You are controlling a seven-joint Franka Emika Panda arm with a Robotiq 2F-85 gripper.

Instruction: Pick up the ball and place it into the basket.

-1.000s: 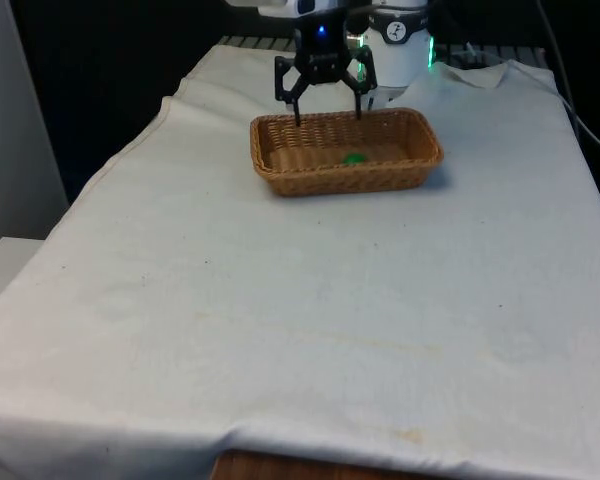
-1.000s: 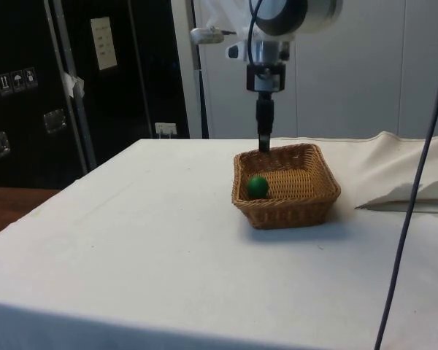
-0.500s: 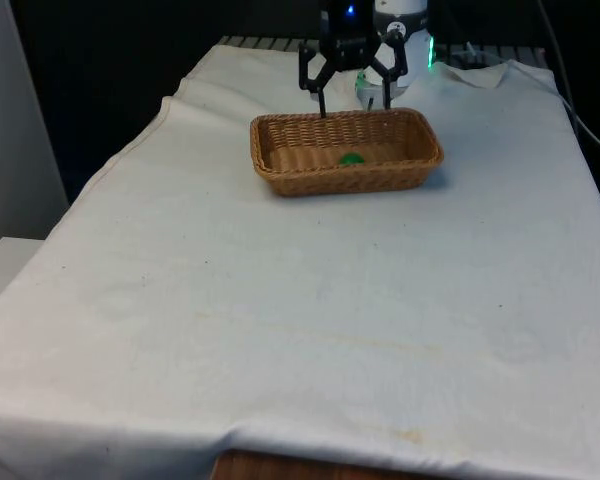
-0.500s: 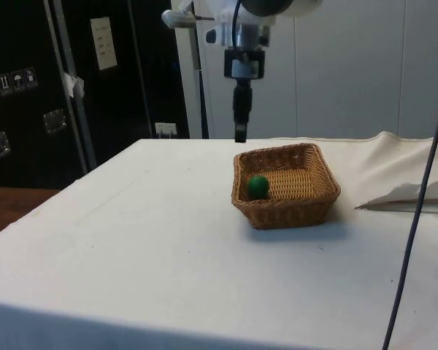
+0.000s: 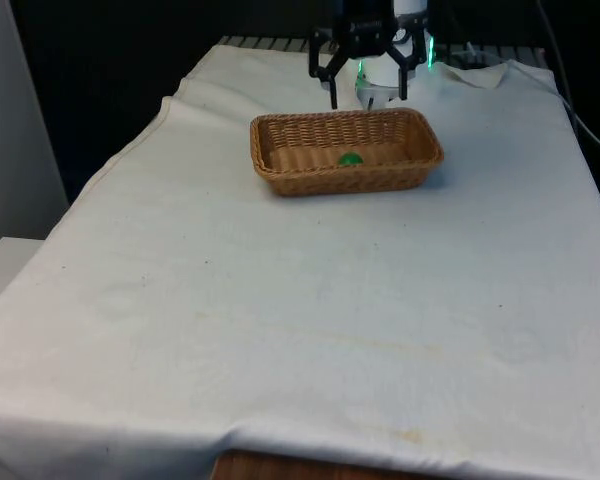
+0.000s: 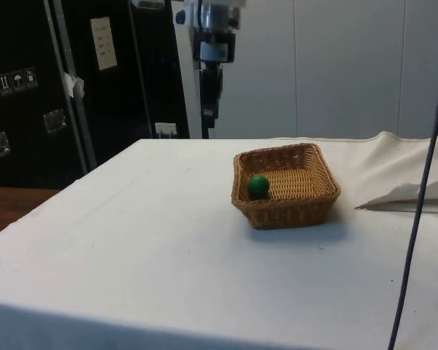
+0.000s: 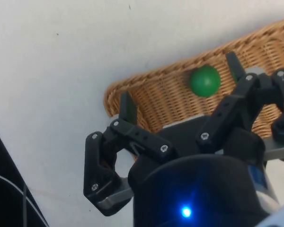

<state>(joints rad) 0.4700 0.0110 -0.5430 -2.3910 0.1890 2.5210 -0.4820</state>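
The green ball (image 6: pixel 258 185) lies inside the wicker basket (image 6: pixel 323 191), resting against the inner wall of the end that faces the side camera; in the front view it sits on the basket floor (image 5: pixel 351 158), a little toward the near wall. By how things lie, the placing looks done.

The gripper (image 5: pixel 367 95) hangs above and beyond the basket's rim on the front camera's side, clear of the wicker. Its 2 fingers are spread wide and hold nothing. The wrist view looks down past both fingertips (image 7: pixel 127 106) onto the basket corner and the ball (image 7: pixel 205 81).

Little can go wrong from here, as far as I can judge. The main risk is the arm sweeping low over the basket on its way off: a finger catching the rim could drag or tip the light basket on the white cloth (image 5: pixel 280 300) and roll the ball out. The ball is round and free, so any knock to the basket would set it rolling, though the walls look high enough to keep it in.
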